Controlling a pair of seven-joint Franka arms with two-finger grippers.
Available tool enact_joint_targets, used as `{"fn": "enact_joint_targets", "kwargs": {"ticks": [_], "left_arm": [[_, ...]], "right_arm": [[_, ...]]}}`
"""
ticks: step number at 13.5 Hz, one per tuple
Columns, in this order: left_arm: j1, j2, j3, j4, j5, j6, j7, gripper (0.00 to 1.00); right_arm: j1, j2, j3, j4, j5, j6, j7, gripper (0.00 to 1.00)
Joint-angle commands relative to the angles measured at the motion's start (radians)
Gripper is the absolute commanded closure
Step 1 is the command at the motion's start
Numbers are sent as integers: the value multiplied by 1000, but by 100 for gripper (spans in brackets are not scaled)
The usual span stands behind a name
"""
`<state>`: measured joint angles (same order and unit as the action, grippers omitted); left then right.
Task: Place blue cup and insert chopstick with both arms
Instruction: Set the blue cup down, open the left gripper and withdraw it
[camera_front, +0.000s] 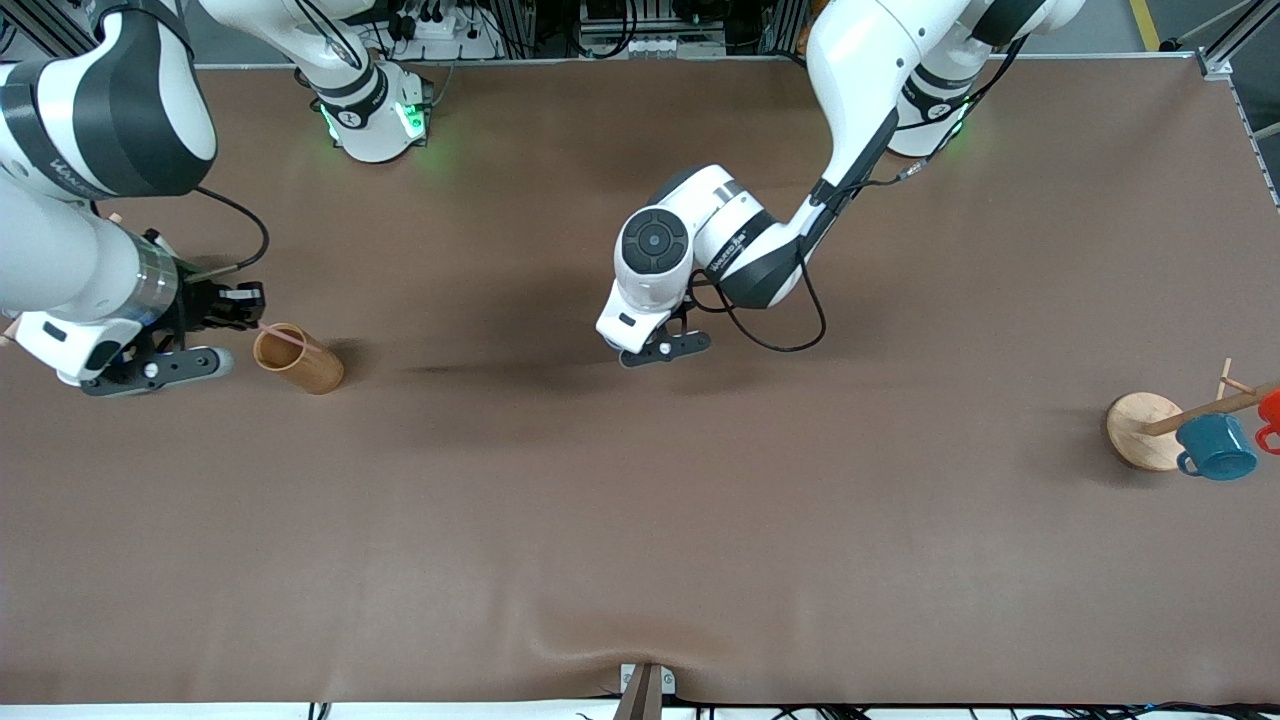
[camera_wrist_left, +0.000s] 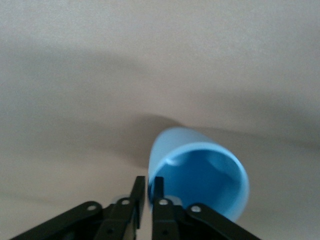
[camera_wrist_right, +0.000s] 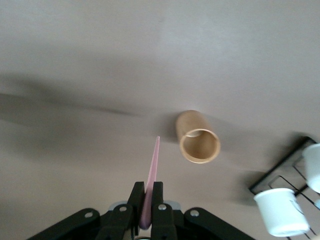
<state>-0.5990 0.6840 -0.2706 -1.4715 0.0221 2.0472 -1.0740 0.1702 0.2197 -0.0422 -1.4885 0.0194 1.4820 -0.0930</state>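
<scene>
Blue first: your small light-blue smooth tumbler (camera_wrist_left: 200, 175) sits at the middle of the brown table (camera_front: 640, 520), mouth up. The left gripper (camera_wrist_left: 148, 192) pinches its rim wall between nearly closed fingers. Toward the right arm's end, your right gripper (camera_wrist_right: 148, 200) is clenched on the thin pale-pink chopstick (camera_wrist_right: 151, 170), whose tip points at the mouth of a tan wooden tube (camera_wrist_right: 197, 137) just beside it.

Soft, even overhead light on the brown table (camera_front: 640, 520), no glare. Broad diffuse shadows pool under both arms. Green lamps glow at the robot bases. The wrist views look washed-out and hazy; the blue cup (camera_wrist_left: 200, 175) shows soft edges, and shadows streak the cloth.
</scene>
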Motion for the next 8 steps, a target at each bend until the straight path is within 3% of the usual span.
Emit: {"fn": "enact_joint_targets", "kwargs": {"ticks": [1, 5, 8], "left_arm": [[-1, -4, 5, 22, 32, -7, -50, 0], [94, -131, 11, 19, 32, -132, -44, 0], [246, -259, 10, 20, 33, -228, -5, 0]], "right_arm": [[51, -3, -7, 4, 74, 6, -8, 100], [135, 0, -7, 1, 123, 43, -8, 100], [236, 0, -7, -4, 125, 95, 2, 100]]}}
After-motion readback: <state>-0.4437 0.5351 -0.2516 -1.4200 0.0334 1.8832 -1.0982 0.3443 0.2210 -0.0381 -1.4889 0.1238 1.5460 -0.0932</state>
